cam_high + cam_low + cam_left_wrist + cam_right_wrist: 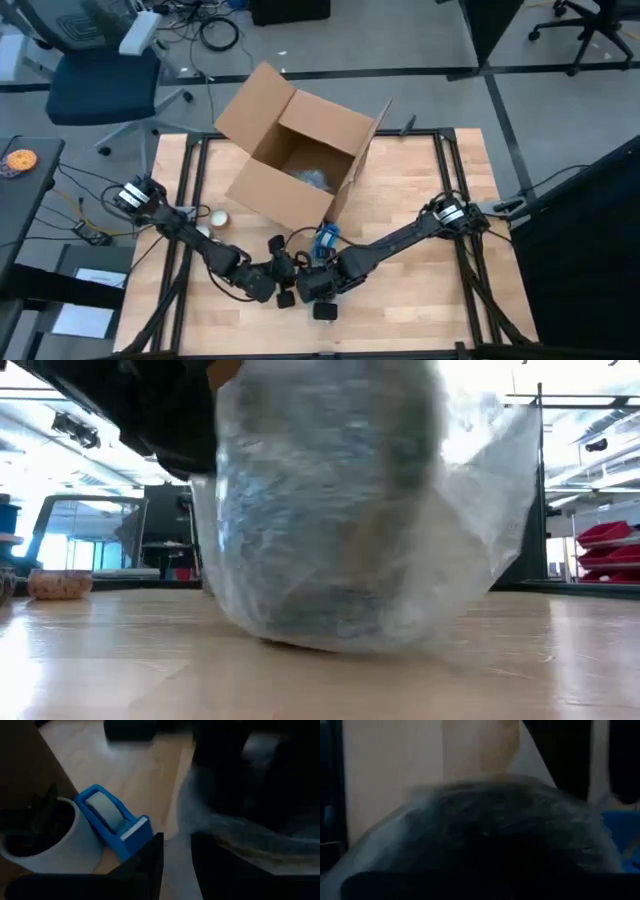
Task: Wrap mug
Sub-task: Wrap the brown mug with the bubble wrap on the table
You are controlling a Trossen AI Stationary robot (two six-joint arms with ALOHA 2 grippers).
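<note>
Mug, dark and swathed in clear bubble wrap [340,510], stands upright on the pale wooden desk [420,200], right between your two sets of jaws at the front middle. Your left gripper [175,855] shows a narrow gap between its fingers with wrap film running through it, so it is probably pinching the loose edge. Your right gripper [318,285] presses in from the other side; whether it is clamped I cannot tell. Just beyond stand a blue tape dispenser [112,822], a white pot [45,842] and an open cardboard box [300,155].

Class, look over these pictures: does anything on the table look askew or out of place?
Yes: the cardboard box stands upright but askew, its opening facing up, flaps splayed. The bubble wrap around the mug hangs loose on one side.
</note>
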